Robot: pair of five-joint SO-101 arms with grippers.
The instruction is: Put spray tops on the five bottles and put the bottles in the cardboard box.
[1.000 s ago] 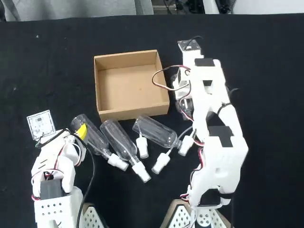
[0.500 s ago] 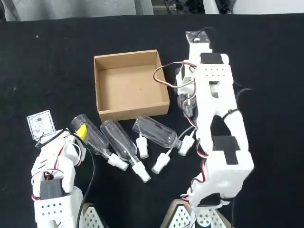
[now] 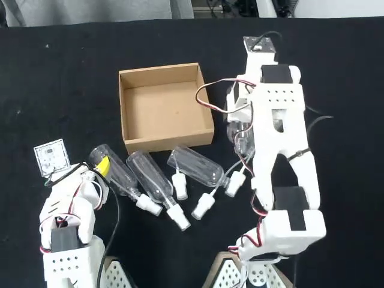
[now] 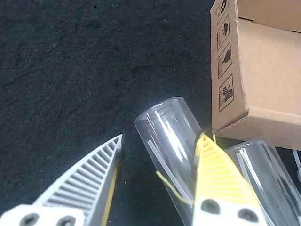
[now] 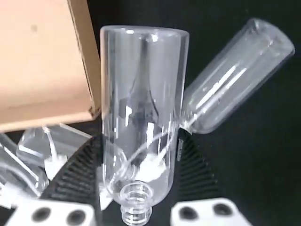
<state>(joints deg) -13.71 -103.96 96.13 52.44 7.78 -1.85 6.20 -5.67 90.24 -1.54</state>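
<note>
Plainly, the right gripper (image 5: 138,146) was clamped on a clear topless bottle (image 5: 141,84). Its black fingers (image 5: 77,174) pressed in from both sides, and the open threaded neck pointed back toward the wrist. I saw that bottle held just beside the cardboard box (image 3: 165,108), off the box's right wall in the high view. A second bottle (image 5: 235,75) lay slanted on the black table (image 3: 60,72) just past the held one. In front of the box, 3 more bottles lay in a slanted row, with white spray tops (image 3: 204,207) at or beside their necks. I could not tell which tops were screwed on. The left gripper (image 4: 161,136) was spread wide and gripped nothing. Its yellow finger (image 4: 216,179) sat along the side of the leftmost bottle (image 3: 113,168), near that bottle's base and close to the box's front corner. The grey finger (image 4: 84,183) was well apart over bare cloth. Whether the yellow finger touched the bottle, I could not tell.
</note>
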